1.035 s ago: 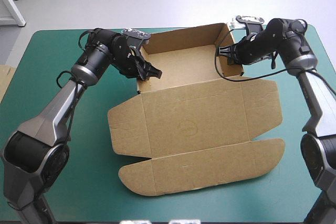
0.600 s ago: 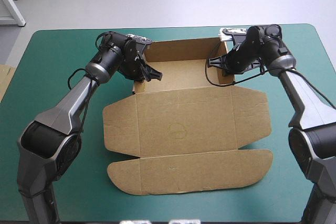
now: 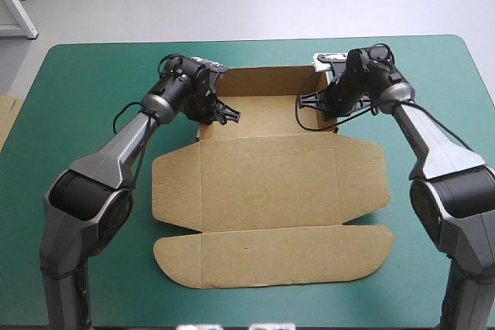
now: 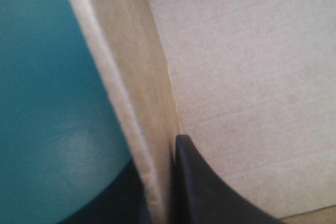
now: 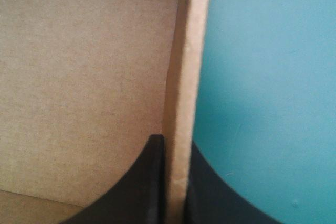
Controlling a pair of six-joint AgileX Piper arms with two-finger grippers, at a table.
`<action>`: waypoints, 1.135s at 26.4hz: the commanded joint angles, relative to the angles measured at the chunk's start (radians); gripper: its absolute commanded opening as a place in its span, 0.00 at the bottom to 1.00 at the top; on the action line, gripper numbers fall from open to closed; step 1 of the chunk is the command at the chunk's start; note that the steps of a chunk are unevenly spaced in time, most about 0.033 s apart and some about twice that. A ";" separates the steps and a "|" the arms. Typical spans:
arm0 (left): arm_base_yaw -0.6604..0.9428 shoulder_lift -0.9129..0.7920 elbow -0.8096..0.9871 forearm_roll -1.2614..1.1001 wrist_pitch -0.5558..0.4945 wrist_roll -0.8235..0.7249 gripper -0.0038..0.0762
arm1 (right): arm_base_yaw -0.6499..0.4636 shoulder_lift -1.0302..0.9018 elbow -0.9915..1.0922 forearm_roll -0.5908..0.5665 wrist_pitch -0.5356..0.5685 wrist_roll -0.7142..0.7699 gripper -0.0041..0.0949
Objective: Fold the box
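Observation:
The brown box (image 3: 267, 183) lies mid-table as an open tray (image 3: 267, 110) at the far side, with its lid and rounded flap flat toward the near edge. My left gripper (image 3: 209, 107) is shut on the box, pinching the tray's left wall (image 4: 131, 114); one black finger (image 4: 205, 187) is inside the tray and the other is outside over the teal-green cover. My right gripper (image 3: 329, 102) is shut on the box at the right wall (image 5: 184, 77), one finger (image 5: 142, 187) inside and one outside. Both walls stand upright between the fingers.
An edge of more brown board (image 3: 6, 117) shows at the table's left edge. Bare teal-green cover (image 3: 77, 83) lies on both sides of the box and along the near edge. The table's far edge runs just beyond the tray.
Both grippers moved down, and the left one closed on its side wall. The box slid left and now lies squarer to the table.

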 commanded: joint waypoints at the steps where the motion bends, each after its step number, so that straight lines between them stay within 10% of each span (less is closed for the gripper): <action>1: -0.005 -0.010 -0.015 0.103 -0.034 0.010 0.04 | -0.008 -0.058 -0.033 -0.105 -0.016 -0.042 0.04; 24: -0.004 0.036 -0.017 0.021 -0.038 0.021 0.05 | -0.008 0.022 -0.044 -0.061 0.015 -0.084 0.13; 30: -0.004 0.006 -0.017 0.021 -0.029 0.023 0.46 | -0.008 -0.014 -0.045 -0.056 -0.003 -0.077 0.48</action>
